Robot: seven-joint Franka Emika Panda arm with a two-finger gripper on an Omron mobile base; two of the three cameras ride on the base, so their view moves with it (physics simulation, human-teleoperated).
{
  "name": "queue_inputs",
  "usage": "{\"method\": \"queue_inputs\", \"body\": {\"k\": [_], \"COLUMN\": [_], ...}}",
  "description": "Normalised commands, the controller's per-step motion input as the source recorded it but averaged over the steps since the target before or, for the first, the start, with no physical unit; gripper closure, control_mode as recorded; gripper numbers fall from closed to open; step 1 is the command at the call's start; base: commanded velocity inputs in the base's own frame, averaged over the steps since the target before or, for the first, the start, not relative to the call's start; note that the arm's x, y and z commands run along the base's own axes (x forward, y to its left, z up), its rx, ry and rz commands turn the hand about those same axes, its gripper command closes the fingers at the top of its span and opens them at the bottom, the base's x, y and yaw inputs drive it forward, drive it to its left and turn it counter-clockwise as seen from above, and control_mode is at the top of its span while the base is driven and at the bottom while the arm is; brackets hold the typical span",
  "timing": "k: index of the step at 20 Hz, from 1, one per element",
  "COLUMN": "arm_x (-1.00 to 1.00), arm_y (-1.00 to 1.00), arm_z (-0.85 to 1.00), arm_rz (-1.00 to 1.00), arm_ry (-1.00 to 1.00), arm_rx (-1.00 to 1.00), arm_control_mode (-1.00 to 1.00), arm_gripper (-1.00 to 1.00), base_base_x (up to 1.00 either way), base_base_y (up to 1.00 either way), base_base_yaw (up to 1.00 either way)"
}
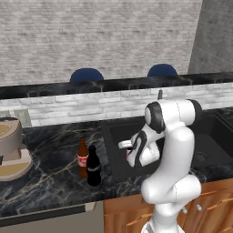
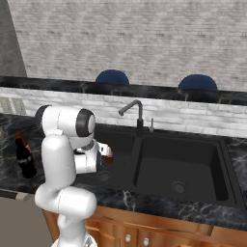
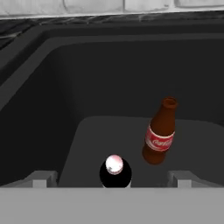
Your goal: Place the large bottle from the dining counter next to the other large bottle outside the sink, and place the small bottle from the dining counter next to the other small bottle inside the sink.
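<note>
We see end effector [image 3: 113, 178] spread wide, gripping nothing, above small bottle [image 3: 114, 167], which stands in sink [image 3: 52, 87] near other small bottle [image 3: 159, 133]. They're paired as asked, we reckon. Black bottle [image 1: 93, 166] stands close to brown bottle [image 1: 82, 158] on counter [image 1: 50, 179], outside the sink.

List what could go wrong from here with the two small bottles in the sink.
1. The open claw straddles the small bottle. Pulling away sideways rather than straight back could tip it over.
2. The brown red-labelled bottle stands close by in the sink. A swing toward it might clip it.
</note>
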Motion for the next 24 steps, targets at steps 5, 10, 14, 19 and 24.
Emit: {"method": "queue_inputs", "body": {"k": [5,10,14,19,24], "arm_x": [-0.19,-0.23,-0.31,-0.39,-0.35], "arm_y": [-0.01,-0.06,-0.12,-0.13,-0.03], "arm_z": [0.51,0.53,0.62,0.70,0.77], "arm_rz": [-0.02,-0.03,-0.03,-0.03,-0.03], "arm_ry": [0.00,0.00,0.01,0.01,0.01], "arm_rx": [0.00,0.00,0.00,0.00,0.00], "arm_control_mode": [-1.00,-1.00,-1.00,-1.00,-1.00], "arm_gripper": [-1.00,-1.00,-1.00,-1.00,-1.00], "base_base_x": [0.00,0.00,0.00,0.00,0.00], "base_base_y": [0.00,0.00,0.00,0.00,0.00], "base_base_yaw": [0.00,0.00,0.00,0.00,0.00]}}
